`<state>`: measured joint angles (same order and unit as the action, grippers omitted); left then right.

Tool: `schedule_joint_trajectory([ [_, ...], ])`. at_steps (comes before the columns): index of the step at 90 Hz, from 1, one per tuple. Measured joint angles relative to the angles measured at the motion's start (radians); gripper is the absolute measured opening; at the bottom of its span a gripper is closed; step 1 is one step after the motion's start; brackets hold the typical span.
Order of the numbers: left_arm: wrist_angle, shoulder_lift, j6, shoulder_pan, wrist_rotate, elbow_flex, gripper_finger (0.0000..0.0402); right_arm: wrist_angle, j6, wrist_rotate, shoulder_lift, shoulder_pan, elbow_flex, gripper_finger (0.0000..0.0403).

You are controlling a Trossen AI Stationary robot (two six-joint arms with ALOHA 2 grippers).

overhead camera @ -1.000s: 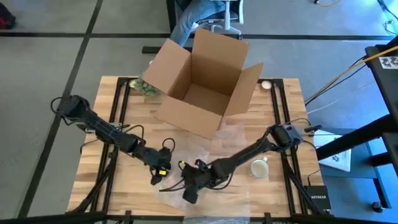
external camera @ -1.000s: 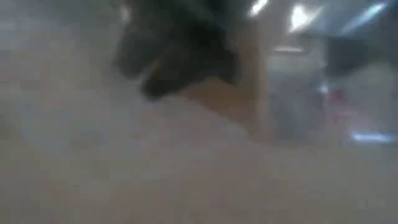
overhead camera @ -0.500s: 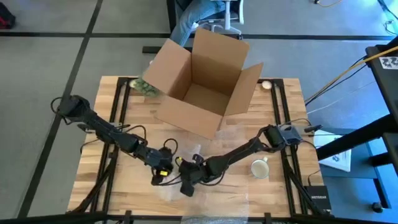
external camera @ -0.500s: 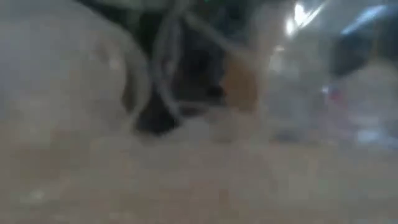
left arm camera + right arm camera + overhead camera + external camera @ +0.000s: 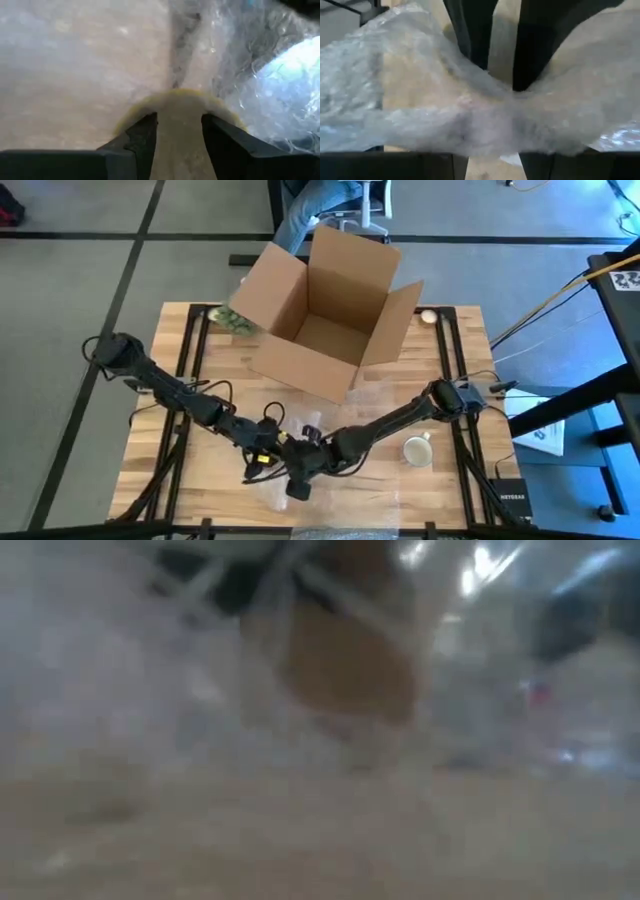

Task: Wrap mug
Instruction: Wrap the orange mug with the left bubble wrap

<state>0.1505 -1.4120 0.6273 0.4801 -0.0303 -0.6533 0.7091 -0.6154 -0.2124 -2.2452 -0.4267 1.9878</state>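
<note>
1. Right gripper (image 5: pixel 297 483) is sitting low near the front edge of the table (image 5: pixel 450 480), arm stretched across from the right side. In its wrist view the two dark fingers (image 5: pixel 470 35) are standing apart, not pinching the bubble wrap (image 5: pixel 470 115) that's draping across most of that picture.
2. Left gripper (image 5: pixel 262 457) is parked just beside the right one, practically touching it from above, with its arm coming in from the table's left edge. Its fingers (image 5: pixel 142 137) are standing a bit apart with the wooden tabletop showing in the gap, and nothing's clamped between them as far as I can see. Wrap is lying crinkled right in front of it.
3. The sheet of bubble wrap is spreading out over the front-middle of the table, under and around both grippers, and it's see-through enough that the edges are hard to trace from above.
4. The mug (image 5: pixel 417 449) is sitting on the table to the right, well apart from both grippers, just beside the right arm's forearm. White, handle showing, not wrapped at all.
5. An open cardboard box (image 5: pixel 325 315) is taking up the back-middle, flaps up, with something green (image 5: pixel 234 321) poking out at its left flap.
6. Low view is basically all blurry plastic, can't tell much there.
</note>
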Motion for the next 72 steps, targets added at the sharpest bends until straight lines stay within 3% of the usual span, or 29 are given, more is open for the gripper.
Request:
schedule_joint_trajectory([
  [31, 0.016, -0.001, -0.01, 0.005, -0.011, 0.0, 0.0141, 0.303, -0.005, 0.016, -0.002, -0.006, 0.164, 0.0127],
  [58, 0.012, -0.002, -0.04, 0.042, -0.007, -0.061, 0.0141, 0.383, 0.018, 0.074, -0.002, -0.006, 0.253, 0.0127],
  [72, -0.079, -0.002, -0.093, 0.065, -0.055, -0.113, 0.0141, 0.377, 0.064, 0.057, -0.002, -0.007, 0.305, 0.0127],
])
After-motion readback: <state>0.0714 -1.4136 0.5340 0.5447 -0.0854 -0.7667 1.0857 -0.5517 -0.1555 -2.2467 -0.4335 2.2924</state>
